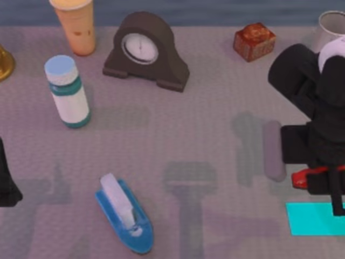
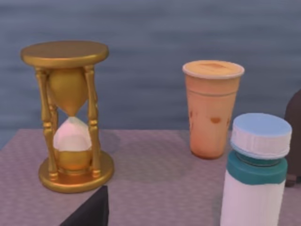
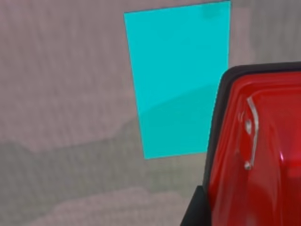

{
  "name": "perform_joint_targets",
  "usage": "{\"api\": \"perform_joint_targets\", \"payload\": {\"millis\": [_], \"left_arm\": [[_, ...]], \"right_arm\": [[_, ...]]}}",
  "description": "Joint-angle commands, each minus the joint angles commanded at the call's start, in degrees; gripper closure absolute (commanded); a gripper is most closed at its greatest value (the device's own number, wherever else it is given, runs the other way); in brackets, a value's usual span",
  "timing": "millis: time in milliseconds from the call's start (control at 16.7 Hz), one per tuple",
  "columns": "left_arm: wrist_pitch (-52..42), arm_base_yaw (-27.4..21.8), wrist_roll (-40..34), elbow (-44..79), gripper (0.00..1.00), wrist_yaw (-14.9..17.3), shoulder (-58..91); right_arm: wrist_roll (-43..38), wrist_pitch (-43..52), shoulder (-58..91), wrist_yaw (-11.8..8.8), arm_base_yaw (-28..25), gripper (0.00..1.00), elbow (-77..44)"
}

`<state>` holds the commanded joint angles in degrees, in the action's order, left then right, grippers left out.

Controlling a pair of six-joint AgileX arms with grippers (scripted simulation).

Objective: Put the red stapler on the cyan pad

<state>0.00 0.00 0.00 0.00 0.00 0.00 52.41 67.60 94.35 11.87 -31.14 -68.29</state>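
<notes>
Soft, even light casts faint blurred shadows across the table (image 1: 178,135); all views look slightly soft, without glare.

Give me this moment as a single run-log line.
right gripper: holds red stapler beside cyan pad, not yet on it | left arm: parked, table's left edge | phase: carrying to pad

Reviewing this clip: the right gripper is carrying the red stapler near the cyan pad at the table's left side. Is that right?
Not quite. The right gripper does carry the red stapler near the cyan pad, but the top view shows them at the table's right side, not the left.
</notes>
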Motion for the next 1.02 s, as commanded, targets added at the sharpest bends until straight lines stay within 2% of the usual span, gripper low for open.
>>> {"api": "perform_joint_targets", "payload": {"millis": [180,540,1020], "left_arm": [[0.00,0.00,0.00,0.00,0.00,0.00,0.00],[0.00,0.00,0.00,0.00,0.00,0.00,0.00],[0.00,0.00,0.00,0.00,0.00,0.00,0.00]], "right_arm": [[2.47,-0.55,-3.84,1.64,-1.72,1.00,3.92],[2.58,-1.36,-3.50,1.59,-1.33,1.00,4.56],[6.33,-21.17,2.25,1.83,2.24,1.00,16.81]]}}
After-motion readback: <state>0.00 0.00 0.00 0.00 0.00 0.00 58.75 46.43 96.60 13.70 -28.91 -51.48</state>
